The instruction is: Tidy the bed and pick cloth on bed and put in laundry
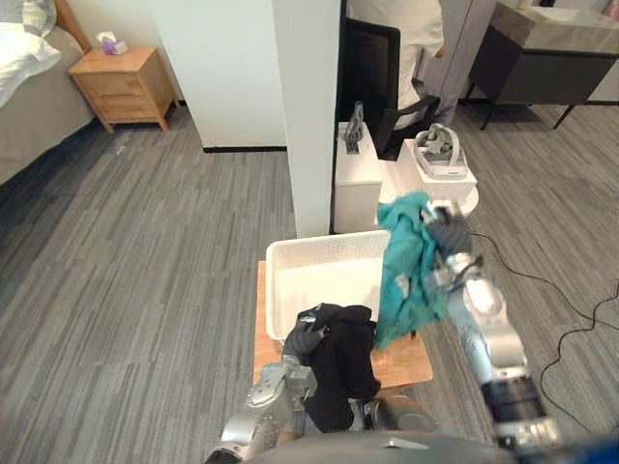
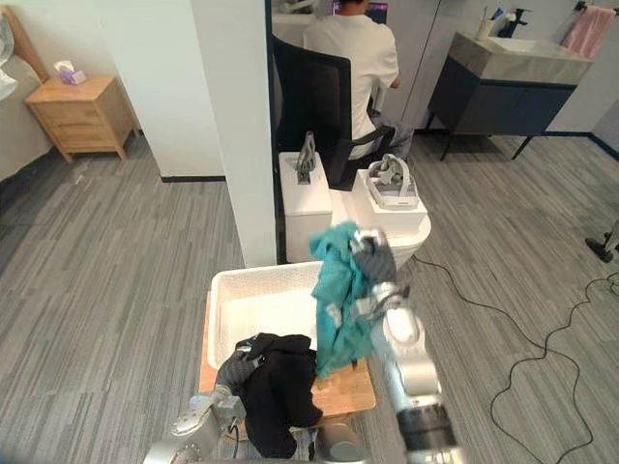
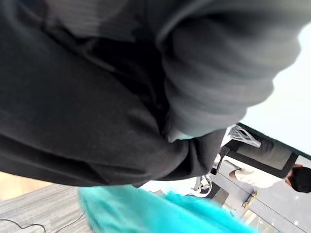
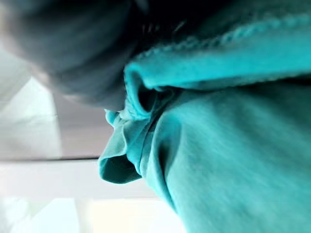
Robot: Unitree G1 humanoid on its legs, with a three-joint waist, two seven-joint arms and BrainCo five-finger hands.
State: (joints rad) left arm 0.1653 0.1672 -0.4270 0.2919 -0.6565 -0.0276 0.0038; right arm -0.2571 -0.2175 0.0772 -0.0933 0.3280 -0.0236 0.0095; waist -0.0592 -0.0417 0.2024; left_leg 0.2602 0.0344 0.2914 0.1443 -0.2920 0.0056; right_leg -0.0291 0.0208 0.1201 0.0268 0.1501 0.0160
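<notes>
My right hand [image 1: 447, 235] is shut on a teal cloth [image 1: 406, 271], which hangs from it over the right edge of the white laundry basket [image 1: 290, 266]. The teal cloth [image 4: 233, 145] bunches right against the right wrist camera. My left hand [image 1: 302, 340] is shut on a black cloth [image 1: 340, 372] at the basket's near rim; the cloth drapes down in front of the basket. In the left wrist view the black cloth [image 3: 97, 121] lies across the hand, with the teal cloth [image 3: 160, 213] past it.
The basket stands on a low wooden board [image 1: 406, 360] on grey carpet. A white pillar [image 1: 308, 106] rises just behind it. Beyond are white boxes [image 1: 358, 179], a person on a black chair [image 2: 329, 92], a wooden nightstand [image 1: 121, 85] and the bed [image 1: 29, 87] at far left.
</notes>
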